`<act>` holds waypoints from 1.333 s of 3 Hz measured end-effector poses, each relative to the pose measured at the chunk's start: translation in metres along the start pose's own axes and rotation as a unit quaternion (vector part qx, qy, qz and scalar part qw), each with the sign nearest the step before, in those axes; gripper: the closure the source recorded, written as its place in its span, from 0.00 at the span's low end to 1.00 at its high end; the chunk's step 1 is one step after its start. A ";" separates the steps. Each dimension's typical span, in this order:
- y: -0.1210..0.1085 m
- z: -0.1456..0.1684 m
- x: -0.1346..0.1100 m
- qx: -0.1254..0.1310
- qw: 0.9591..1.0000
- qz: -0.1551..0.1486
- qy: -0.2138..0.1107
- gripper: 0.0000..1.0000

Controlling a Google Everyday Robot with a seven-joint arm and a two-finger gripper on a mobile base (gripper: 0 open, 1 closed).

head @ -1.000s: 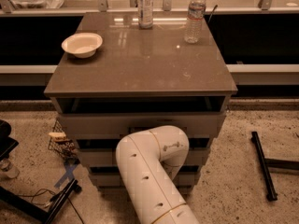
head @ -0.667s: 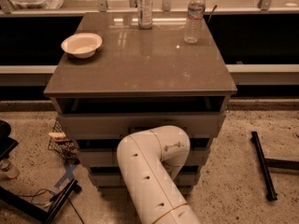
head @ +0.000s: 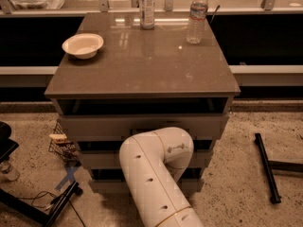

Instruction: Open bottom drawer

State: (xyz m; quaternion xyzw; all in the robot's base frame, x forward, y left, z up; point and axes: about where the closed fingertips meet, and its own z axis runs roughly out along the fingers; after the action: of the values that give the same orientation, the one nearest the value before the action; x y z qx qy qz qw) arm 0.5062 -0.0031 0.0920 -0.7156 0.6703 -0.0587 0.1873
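Note:
The cabinet (head: 142, 65) has three pale grey drawer fronts under a brown top. The bottom drawer (head: 102, 186) is the lowest, slimmest front. Only its left and right ends show, and it sticks out slightly past the drawers above. Its handle is hidden behind my white arm (head: 156, 169), which rises from the lower edge and bends down in front of the lower drawers. My gripper is hidden behind the arm's elbow, somewhere at the lower drawer fronts. The middle drawer (head: 99, 159) and top drawer (head: 94, 125) look shut.
On the cabinet top stand a white bowl (head: 83, 45) and two bottles (head: 147, 6) (head: 197, 15). A small wire basket (head: 61, 144) sits on the floor at the cabinet's left. Black stand legs and cables (head: 42, 205) lie at lower left. A black bar (head: 266, 167) lies on the floor at right.

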 end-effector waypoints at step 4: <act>-0.003 -0.009 -0.001 0.000 1.000 0.000 0.000 1.00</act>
State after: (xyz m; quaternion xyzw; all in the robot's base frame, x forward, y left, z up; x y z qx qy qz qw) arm 0.5060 -0.0033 0.1014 -0.7153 0.6707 -0.0586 0.1872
